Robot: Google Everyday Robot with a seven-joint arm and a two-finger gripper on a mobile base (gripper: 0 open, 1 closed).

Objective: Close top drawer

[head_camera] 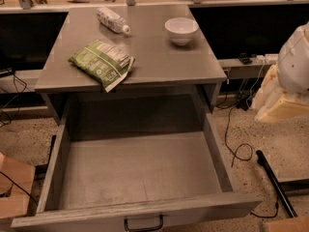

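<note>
Below grey tabletop [159,57], wide grey top drawer [140,178] pulled far out toward camera; front's long axis left-right, dark loop handle [143,224] facing camera. White-cream robot arm [289,76] far right, well apart; grip state can't tell.

A speckled, sandy-toned floor [289,134] surrounds the grey desk [159,62] under warm, dim light, with black cables [237,151] looping across it at 3 o'clock and a black bar [276,182] lying at 4 o'clock. A brown wooden box [14,187] sits at 8 o'clock. Along 12 o'clock a long pale counter [241,3] runs above dark recesses, with a power strip [263,58] at 2 o'clock.
</note>
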